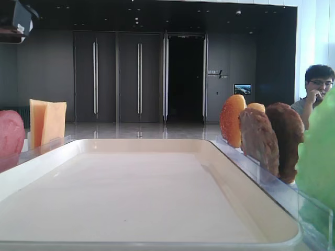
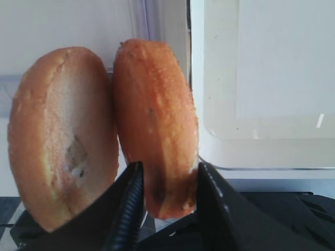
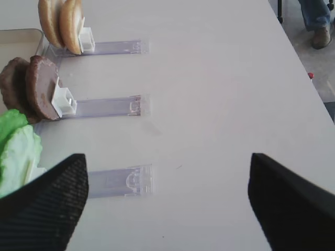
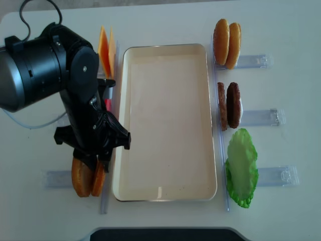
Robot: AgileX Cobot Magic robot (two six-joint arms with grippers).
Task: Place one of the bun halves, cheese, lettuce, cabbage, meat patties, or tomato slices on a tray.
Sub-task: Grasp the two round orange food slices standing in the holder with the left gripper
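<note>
Black left gripper (image 2: pixel 165 209) is opening around the edge of one round golden-brown bun half (image 2: pixel 155 125), standing beside the cream rectangular tray (image 2: pixel 261 78). Likely light, compressible; grip the rim gently.

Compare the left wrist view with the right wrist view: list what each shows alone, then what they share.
Left wrist only: the left pincer opening around one of two bun halves standing beside the tray.
Right wrist only: the open right pincer, meat patties, lettuce, a second bun pair.
Both: the tray edge and white tabletop.
</note>
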